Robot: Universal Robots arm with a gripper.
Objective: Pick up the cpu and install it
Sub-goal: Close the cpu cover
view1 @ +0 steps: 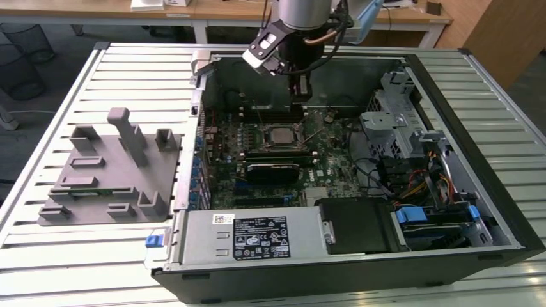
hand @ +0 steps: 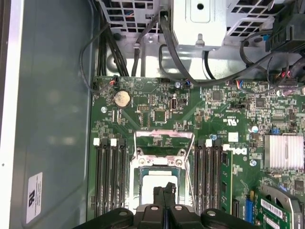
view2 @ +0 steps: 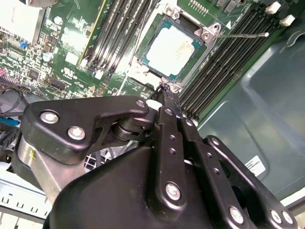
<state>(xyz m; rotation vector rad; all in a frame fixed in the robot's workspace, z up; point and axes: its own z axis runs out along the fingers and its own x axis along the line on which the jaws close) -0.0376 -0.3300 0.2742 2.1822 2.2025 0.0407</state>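
The cpu [view2: 172, 47] lies in its socket [view2: 209, 32] on the green board [view2: 71, 38], and the gripper [view2: 167, 90] hangs over the socket's edge, fingers pinched together on nothing, where a downward nudge could skew the chip and bend pins.

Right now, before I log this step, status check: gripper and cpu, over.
Gripper shut, empty, over the socket's edge. Cpu lying in the socket, hold-down frame open. Nothing between gripper and cpu.
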